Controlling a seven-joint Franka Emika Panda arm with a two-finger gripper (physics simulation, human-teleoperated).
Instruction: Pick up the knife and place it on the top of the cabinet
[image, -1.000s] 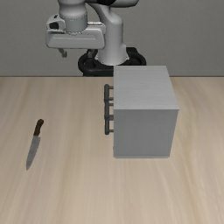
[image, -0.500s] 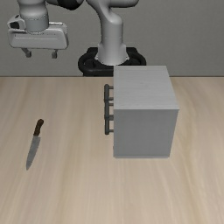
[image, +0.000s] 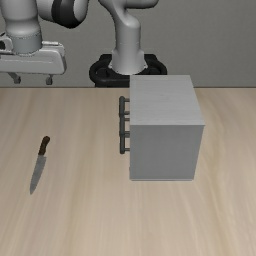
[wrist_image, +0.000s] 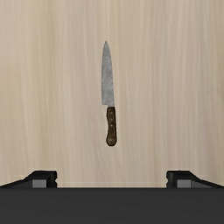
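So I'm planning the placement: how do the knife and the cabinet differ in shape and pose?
The knife is thin and lies flat; the cabinet is a tall box standing upright. The knife is brown and silvery; the cabinet is plain grey. The knife is far smaller than the cabinet. Both rest on the wooden table.

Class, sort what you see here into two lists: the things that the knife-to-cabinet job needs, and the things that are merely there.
Needed for the job:
- knife, flat on the table
- cabinet, its top bare
- gripper, open, above the knife

Merely there:
- table
- robot base
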